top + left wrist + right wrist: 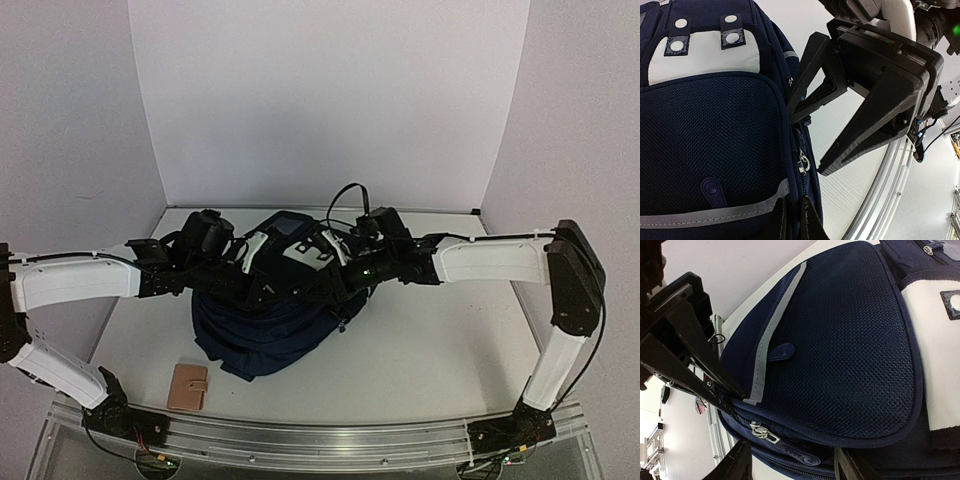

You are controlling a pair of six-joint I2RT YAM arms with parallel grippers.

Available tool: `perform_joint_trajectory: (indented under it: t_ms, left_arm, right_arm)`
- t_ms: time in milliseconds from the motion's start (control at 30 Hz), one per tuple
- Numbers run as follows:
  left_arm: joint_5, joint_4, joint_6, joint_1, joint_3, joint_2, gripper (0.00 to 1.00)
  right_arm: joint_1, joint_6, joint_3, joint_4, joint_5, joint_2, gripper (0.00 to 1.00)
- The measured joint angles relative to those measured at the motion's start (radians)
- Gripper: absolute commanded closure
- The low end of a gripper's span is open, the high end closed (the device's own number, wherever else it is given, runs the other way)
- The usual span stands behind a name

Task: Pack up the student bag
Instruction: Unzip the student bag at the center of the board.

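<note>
The student bag (pixel 265 335), dark navy with a grey stripe and white patches, lies in the middle of the table. My left gripper (pixel 794 226) is shut on the bag's side seam, just below the metal zip slider (pixel 803 162). In the top view it sits at the bag's left side (pixel 252 286). My right gripper (pixel 792 469) is open, its two fingers standing either side of the zip's rubber pull tab (pixel 801 455) without touching it. The left wrist view shows the right gripper (pixel 805 144) with its jaws apart beside the bag's edge (pixel 710 140).
A small brown wallet (pixel 187 387) lies on the table near the front left, apart from the bag. An aluminium rail (pixel 320 440) runs along the near edge. White walls enclose the table on three sides.
</note>
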Motion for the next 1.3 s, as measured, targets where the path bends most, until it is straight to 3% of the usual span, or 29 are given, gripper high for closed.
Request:
perform_joint_trajectory:
  t_ms: [200,500,700,900,1167,1300]
  left_arm:
    - [0.000,-0.007,-0.004,0.005,0.000,0.000,1.00]
    - [-0.003,-0.007,-0.021,0.015,0.000,0.000,1.00]
    - [-0.005,-0.006,-0.031,0.015,0.000,0.010,1.00]
    - [0.011,0.043,-0.083,0.013,0.003,0.052,0.98]
    - [0.030,0.108,-0.158,0.008,0.038,0.137,0.53]
    - [-0.059,0.092,-0.175,0.030,0.046,0.107,0.41]
  right_arm:
    - [0.005,-0.010,0.017,-0.009,0.003,0.022,0.76]
    - [0.036,0.012,0.003,0.017,-0.011,0.017,1.00]
    - [0.054,0.042,-0.028,0.052,0.020,-0.002,1.00]
    - [0.114,0.068,-0.072,0.056,0.159,-0.049,1.00]
    - [0.198,0.155,-0.185,0.057,0.442,-0.137,1.00]
    - [0.219,0.203,-0.228,0.056,0.535,-0.187,1.00]
